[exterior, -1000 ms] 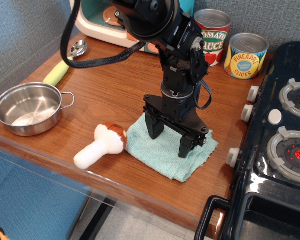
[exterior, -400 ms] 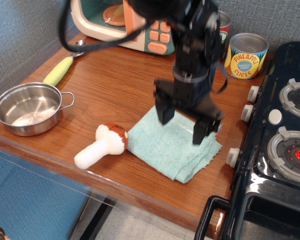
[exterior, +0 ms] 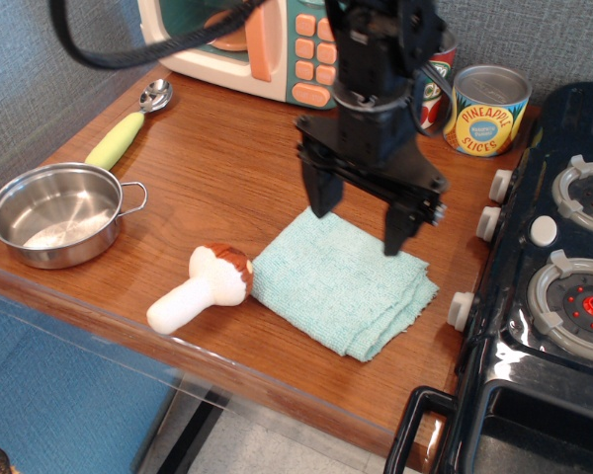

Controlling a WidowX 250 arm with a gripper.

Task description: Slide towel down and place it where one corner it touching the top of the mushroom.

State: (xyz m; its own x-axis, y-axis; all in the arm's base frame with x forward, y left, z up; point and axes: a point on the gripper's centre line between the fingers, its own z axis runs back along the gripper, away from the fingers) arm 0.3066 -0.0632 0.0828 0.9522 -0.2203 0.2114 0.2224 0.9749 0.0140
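The gripper (exterior: 359, 215) is hanging above the far edge of the towel (exterior: 340, 288) with its two fingers wide apart, holding nothing. The towel is lying flat on the table (exterior: 227, 178), its left corner touching the mushroom (exterior: 205, 286) cap.

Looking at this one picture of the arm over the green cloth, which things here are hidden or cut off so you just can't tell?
- Tomato can: mostly hidden behind the arm.
- Toy microwave: top cut off by the frame edge, part covered by the arm.
- Toy stove: right side runs off the frame.
- Towel and mushroom: whether the corner touches the cap or only nears it is too fine to tell.
- Gripper: open, fully visible.
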